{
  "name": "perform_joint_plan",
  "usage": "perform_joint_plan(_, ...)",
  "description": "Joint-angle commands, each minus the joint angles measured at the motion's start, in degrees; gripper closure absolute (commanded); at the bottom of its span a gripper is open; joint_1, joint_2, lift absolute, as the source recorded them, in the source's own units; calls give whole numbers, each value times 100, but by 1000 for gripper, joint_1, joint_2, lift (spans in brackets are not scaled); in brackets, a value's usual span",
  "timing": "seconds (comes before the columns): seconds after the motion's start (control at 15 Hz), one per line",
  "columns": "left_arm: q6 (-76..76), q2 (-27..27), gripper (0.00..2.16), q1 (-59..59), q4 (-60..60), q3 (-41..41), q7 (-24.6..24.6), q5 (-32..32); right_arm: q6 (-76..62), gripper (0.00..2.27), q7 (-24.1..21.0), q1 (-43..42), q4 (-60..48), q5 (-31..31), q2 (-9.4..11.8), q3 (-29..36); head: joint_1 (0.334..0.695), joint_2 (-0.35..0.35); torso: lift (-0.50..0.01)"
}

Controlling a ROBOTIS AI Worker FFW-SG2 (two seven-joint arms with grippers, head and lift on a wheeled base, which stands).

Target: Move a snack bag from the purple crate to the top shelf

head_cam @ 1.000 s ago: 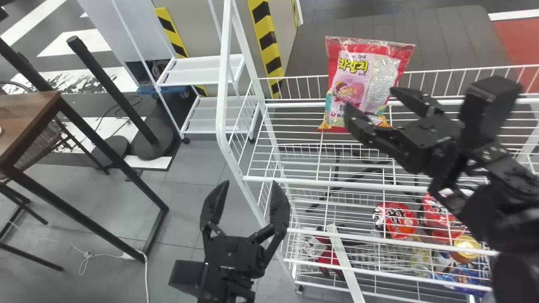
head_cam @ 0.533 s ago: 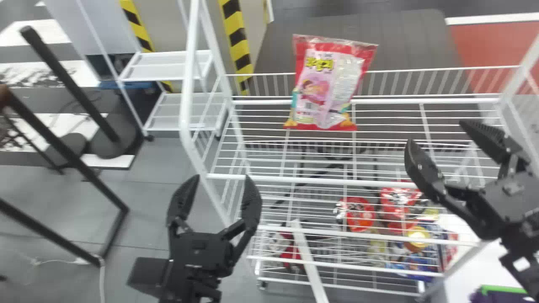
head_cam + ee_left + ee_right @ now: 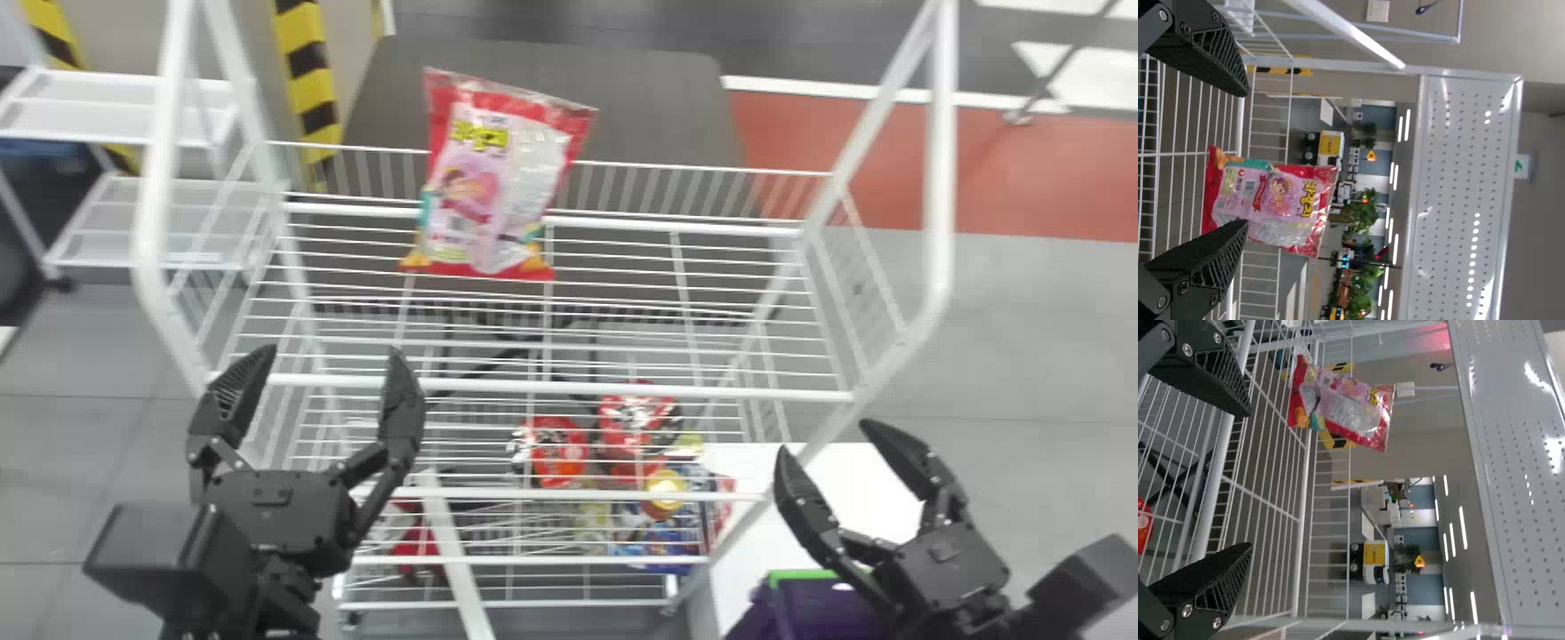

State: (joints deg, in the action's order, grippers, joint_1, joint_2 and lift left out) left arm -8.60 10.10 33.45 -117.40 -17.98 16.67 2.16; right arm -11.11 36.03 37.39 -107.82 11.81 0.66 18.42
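In the head view the red and pink snack bag stands upright on the top wire shelf, toward its left and against the back rail. My left gripper is open at the shelf's front left, short of the bag. My right gripper stands open off the shelf's front right corner, above the purple crate. The left wrist view has the bag beyond my left gripper; the right wrist view has the bag farther off from my right gripper. Both grippers hold nothing.
Lower shelves hold red packages and other snacks. White posts rise at the rack's sides. A white table bears the crate at the right. Another white rack stands at the back left.
The head view has swung right, bringing the rack's right side and purple crate into sight. My right gripper has drawn back from beside the bag, which stays on the shelf.
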Motion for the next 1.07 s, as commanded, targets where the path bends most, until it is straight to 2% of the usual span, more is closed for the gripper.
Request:
perform_joint_plan(0.0, 733, -17, 147, -585, 121, -302, 152, 197, -229, 144, -8, -65, 419, 5, -13, 285, 695, -208, 0)
perform_joint_plan(0.2, 1507, -105, 147, -1262, 472, -601, 372, 223, -651, 144, -8, -117, 771, 40, -49, 514, 695, -306, 0)
perform_joint_plan(0.33, 1542, -228, 151, -1666, 753, -830, 504, 214, -756, 144, -17, -117, 762, 67, -71, 549, 695, -340, 0)
perform_joint_plan(0.67, 1560, -562, 154, -2545, 1720, -1172, 1136, 144, -756, 147, 0, -135, 753, 251, -57, 522, 695, -350, 0)
perform_joint_plan(1.0, 1366, -825, 208, -3020, 2573, -1278, 1391, 135, -756, 147, 88, -126, 744, 427, 22, 549, 695, -350, 0)
